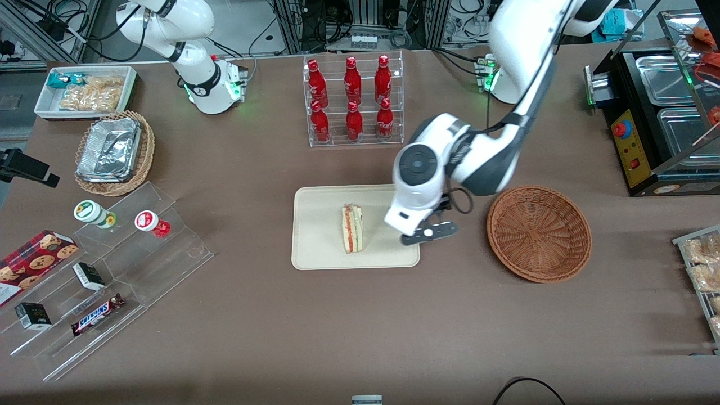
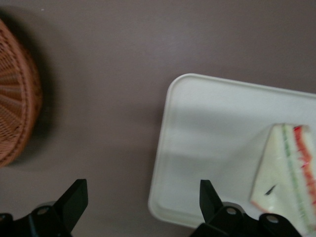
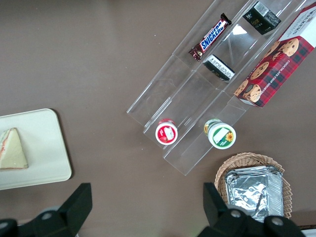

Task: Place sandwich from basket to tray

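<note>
The small clear-wrapped triangular sandwich (image 1: 352, 228) lay mid-tray on the flat cream rectangular tray (image 1: 315, 247), outside the round reddish-brown wicker basket (image 1: 539, 233). The gripper (image 2: 143, 200) hovered over the tray's edge, fingers apart and empty. Light, soft, probably slippery; best held gently across its bread faces

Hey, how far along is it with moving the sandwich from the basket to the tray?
Done: the small triangular white-bread sandwich lies on the flat cream rectangular tray, and the round reddish-brown wicker basket holds nothing. In hand: nothing; the left arm's gripper is open, above the tray's edge on the basket's side, not touching the sandwich. Left: probably only pulling the arm away.
</note>
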You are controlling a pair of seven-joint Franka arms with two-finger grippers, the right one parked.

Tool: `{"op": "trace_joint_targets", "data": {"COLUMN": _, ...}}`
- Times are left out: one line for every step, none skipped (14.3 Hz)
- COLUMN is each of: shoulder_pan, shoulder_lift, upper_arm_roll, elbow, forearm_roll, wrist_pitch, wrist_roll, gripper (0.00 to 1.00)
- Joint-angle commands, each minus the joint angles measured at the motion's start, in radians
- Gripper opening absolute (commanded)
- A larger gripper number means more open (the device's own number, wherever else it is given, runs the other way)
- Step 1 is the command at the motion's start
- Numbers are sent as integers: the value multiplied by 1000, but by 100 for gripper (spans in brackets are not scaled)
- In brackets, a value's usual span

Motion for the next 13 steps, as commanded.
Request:
{"op": "trace_joint_targets", "data": {"shoulder_pan": 93, "shoulder_lift": -179, "upper_arm_roll": -8, "elbow": -189, "forearm_roll": -67, "wrist_pitch": 3, "wrist_roll": 174, "gripper": 100}}
{"op": "trace_joint_targets", "data": {"shoulder_pan": 122, "shoulder_lift": -214, "upper_arm_roll": -8, "elbow": -214, "forearm_roll": -83, "wrist_pitch": -25, "wrist_roll": 231, "gripper": 100}}
{"op": "trace_joint_targets", "data": {"shoulder_pan": 153, "shoulder_lift": -243, "upper_arm_roll": -8, "elbow": -224, "forearm_roll": -98, "wrist_pitch": -61, "wrist_roll": 295, "gripper": 100}}
{"op": "trace_joint_targets", "data": {"shoulder_pan": 191, "shoulder_lift": -271, "upper_arm_roll": -8, "elbow": -225, "forearm_roll": -113, "wrist_pitch": -124, "wrist_roll": 364, "gripper": 100}}
{"op": "trace_joint_targets", "data": {"shoulder_pan": 224, "shoulder_lift": -300, "upper_arm_roll": -8, "elbow": -222, "forearm_roll": -121, "wrist_pitch": -182, "wrist_roll": 419, "gripper": 100}}
{"op": "trace_joint_targets", "data": {"shoulder_pan": 260, "shoulder_lift": -330, "upper_arm_roll": -8, "elbow": -221, "forearm_roll": -123, "wrist_pitch": -228, "wrist_roll": 471, "gripper": 100}}
{"op": "trace_joint_targets", "data": {"shoulder_pan": 291, "shoulder_lift": -363, "upper_arm_roll": -6, "elbow": -220, "forearm_roll": -123, "wrist_pitch": -274, "wrist_roll": 522, "gripper": 100}}
{"op": "trace_joint_targets", "data": {"shoulder_pan": 317, "shoulder_lift": -389, "upper_arm_roll": -5, "elbow": -218, "forearm_roll": -123, "wrist_pitch": -308, "wrist_roll": 561, "gripper": 100}}
{"op": "trace_joint_targets", "data": {"shoulder_pan": 349, "shoulder_lift": -416, "upper_arm_roll": -5, "elbow": -217, "forearm_roll": -121, "wrist_pitch": -333, "wrist_roll": 593, "gripper": 100}}
{"op": "trace_joint_targets", "data": {"shoulder_pan": 391, "shoulder_lift": -447, "upper_arm_roll": -5, "elbow": -217, "forearm_roll": -121, "wrist_pitch": -350, "wrist_roll": 637, "gripper": 100}}
{"op": "trace_joint_targets", "data": {"shoulder_pan": 421, "shoulder_lift": -466, "upper_arm_roll": -5, "elbow": -211, "forearm_roll": -120, "wrist_pitch": -365, "wrist_roll": 679, "gripper": 100}}
{"op": "trace_joint_targets", "data": {"shoulder_pan": 437, "shoulder_lift": -482, "upper_arm_roll": -5, "elbow": -194, "forearm_roll": -115, "wrist_pitch": -384, "wrist_roll": 716, "gripper": 100}}
{"op": "trace_joint_targets", "data": {"shoulder_pan": 451, "shoulder_lift": -490, "upper_arm_roll": -5, "elbow": -182, "forearm_roll": -106, "wrist_pitch": -391, "wrist_roll": 736, "gripper": 100}}
